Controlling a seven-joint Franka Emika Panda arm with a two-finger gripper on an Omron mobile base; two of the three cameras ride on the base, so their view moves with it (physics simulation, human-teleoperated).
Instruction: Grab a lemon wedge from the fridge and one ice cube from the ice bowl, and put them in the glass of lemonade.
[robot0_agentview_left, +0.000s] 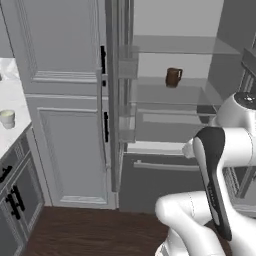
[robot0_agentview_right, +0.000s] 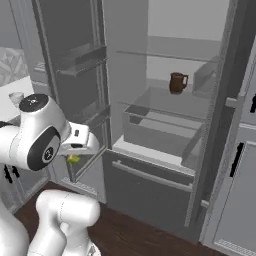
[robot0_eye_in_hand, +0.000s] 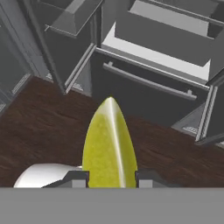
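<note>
The hand (robot0_eye_in_hand: 109, 179) is clamped on a yellow-green, pointed lemon wedge (robot0_eye_in_hand: 109, 144). In the hand view the two dark finger tips (robot0_eye_in_hand: 78, 178) press the wedge from either side, and its tip points away from the camera over the floor. In the right base view the wedge shows as a small yellow-green spot (robot0_agentview_right: 73, 158) just under the white wrist, well outside the fridge. Judgement: the grip looks centred on the wedge's thick end, which should keep it from twisting on the way to the glass.

The tall dark grey two-door fridge (robot0_agentview_right: 150, 185) stands with both doors swung wide, its bottom drawer closed and its bar handle visible. Its pale shelves are mostly bare. A brown handled mug (robot0_agentview_right: 177, 82) sits on the middle shelf, towards the back.

The small pale whitish cup of lemonade (robot0_agentview_left: 7, 119) stands on the white counter (robot0_agentview_left: 15, 100), near its front edge, at the left of the left base view and well apart from the arm. The ice bowl and cube I cannot make out.

Judgement: the wedge pickup is done. Carrying it to the cup comes next, and the ice step is not yet begun.

Room: dark brown wood-plank floor (robot0_eye_in_hand: 39, 118). Light grey panelled cabinets (robot0_agentview_left: 65, 100) stand between the fridge and the counter, with dark-handled lower cabinets under the counter.
</note>
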